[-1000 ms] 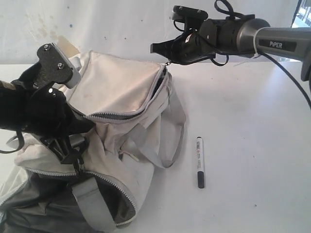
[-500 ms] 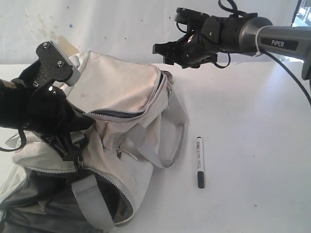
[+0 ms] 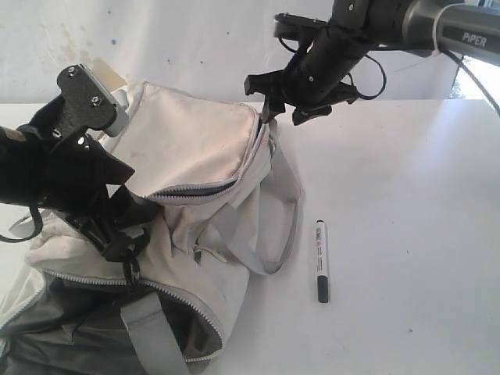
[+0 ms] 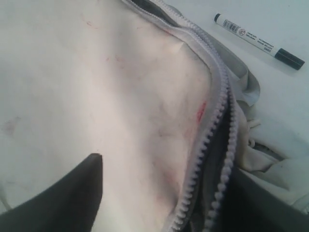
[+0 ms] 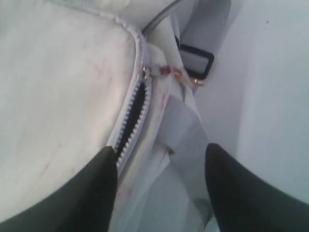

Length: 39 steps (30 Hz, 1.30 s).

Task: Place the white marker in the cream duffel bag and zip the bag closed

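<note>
**Item 1, your left claw** (image 4: 165, 166): The jaws are spread wide and grip nothing. Its two dark fingers (image 4: 63, 198) stand either side of a grey zipper (image 4: 212, 140) on the cream duffel bag (image 3: 195, 141), where the teeth are parted. You cannot tell whether the fingers touch the fabric.

**Item 2, your right claw** (image 5: 160, 150): The jaws are also wide and empty. It hangs just above the bag's far end, over a zipper pull (image 5: 145, 72) and a black buckle (image 5: 195, 60).

**Item 3, writing:** "PiPER" (image 3: 474, 38) is printed in white on the right arm. The marker's barrel carries dark print, too small to read.

**Item 4, white marker** (image 3: 321, 261): It lies flat on the desk (image 3: 406, 180), to the right of the bag in the exterior view. It does not touch the bag but sits near the loop of grey strap (image 3: 269, 234). Its longer black end points toward the near edge. It is well apart from both claws.

**Item 5, the bag:** It is slumped and stained, on the left of the desk. The near opening gapes and shows dark grey lining (image 3: 70, 332). The upper zipper is partly open.
</note>
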{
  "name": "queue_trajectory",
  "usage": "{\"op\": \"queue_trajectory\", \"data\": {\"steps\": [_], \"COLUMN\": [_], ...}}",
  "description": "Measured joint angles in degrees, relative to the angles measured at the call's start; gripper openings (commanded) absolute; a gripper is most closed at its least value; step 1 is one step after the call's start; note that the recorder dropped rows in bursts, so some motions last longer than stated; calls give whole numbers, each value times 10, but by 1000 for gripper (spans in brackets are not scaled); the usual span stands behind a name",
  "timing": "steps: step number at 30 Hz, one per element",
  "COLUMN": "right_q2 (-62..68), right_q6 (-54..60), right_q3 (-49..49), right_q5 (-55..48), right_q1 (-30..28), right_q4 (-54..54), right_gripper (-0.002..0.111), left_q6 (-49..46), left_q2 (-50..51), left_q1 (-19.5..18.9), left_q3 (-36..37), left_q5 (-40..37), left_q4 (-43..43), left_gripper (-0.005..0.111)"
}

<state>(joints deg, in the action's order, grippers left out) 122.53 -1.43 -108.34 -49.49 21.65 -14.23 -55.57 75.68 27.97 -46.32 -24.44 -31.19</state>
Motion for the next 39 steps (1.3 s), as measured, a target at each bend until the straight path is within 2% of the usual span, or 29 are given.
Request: {"op": "queue_trajectory", "data": {"steps": [5, 12, 18, 28, 39], "right_q2": [-17, -45, -52, -83, -166], "right_q6": [35, 44, 38, 20, 14], "right_q3": [0, 0, 0, 59, 170], "right_q5": [-67, -109, -162, -164, -147], "right_q1": [0, 0, 0, 0, 0], "right_q4": [-8, -10, -9, -6, 28], "right_gripper": [33, 33, 33, 33, 33], "left_q6": [1, 50, 86, 96, 127], "left_q2": [0, 0, 0, 7, 103], "left_q1": [0, 0, 0, 0, 0], "left_q3": [0, -31, -75, -97, -161], "left_q5": [-19, -65, -100, -146, -175], "left_q4": [-18, -50, -39, -16, -2], "left_gripper": [69, 69, 69, 69, 67]}}
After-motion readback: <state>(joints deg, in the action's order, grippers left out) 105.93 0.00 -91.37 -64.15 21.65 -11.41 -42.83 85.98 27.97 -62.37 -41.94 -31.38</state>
